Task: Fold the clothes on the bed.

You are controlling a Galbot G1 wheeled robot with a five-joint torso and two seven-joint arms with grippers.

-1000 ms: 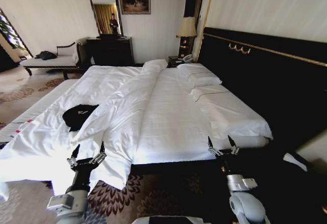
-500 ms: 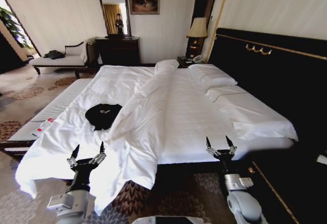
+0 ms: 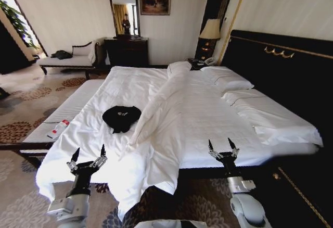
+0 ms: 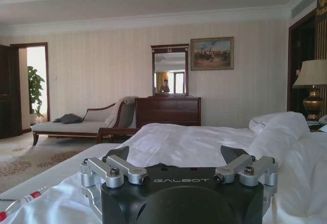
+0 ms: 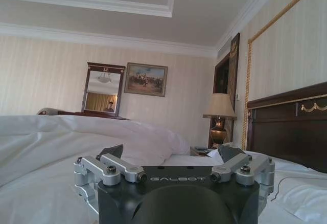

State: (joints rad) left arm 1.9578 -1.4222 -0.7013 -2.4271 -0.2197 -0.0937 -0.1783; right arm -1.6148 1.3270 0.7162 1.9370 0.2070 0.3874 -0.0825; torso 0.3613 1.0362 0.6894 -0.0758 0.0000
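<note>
The clothes point(image 3: 121, 117), a small black bundle with white lettering, lie crumpled on the left half of the bed point(image 3: 208, 118), beside a ridge of bunched white duvet. My left gripper point(image 3: 88, 153) stands open, fingers up, at the bed's near edge, well short of the clothes. Farther right along that near edge, my right gripper point(image 3: 221, 146) is also open and holds nothing. In the left wrist view the left gripper point(image 4: 176, 155) points over the white sheets. The right gripper point(image 5: 171, 152) in the right wrist view looks across the duvet toward the far wall.
A narrow white-striped bench point(image 3: 62, 116) runs along the bed's left side with a small bottle point(image 3: 58, 129) on it. The dark headboard point(image 3: 281, 66) rises on the right. A chaise lounge point(image 3: 70, 59), dresser point(image 3: 126, 51) and lamp point(image 3: 210, 30) stand along the far wall. Patterned carpet lies below.
The whole picture has shifted right: the camera has turned or driven left, so the clothes sit nearer the middle. Both grippers keep the same open pose.
</note>
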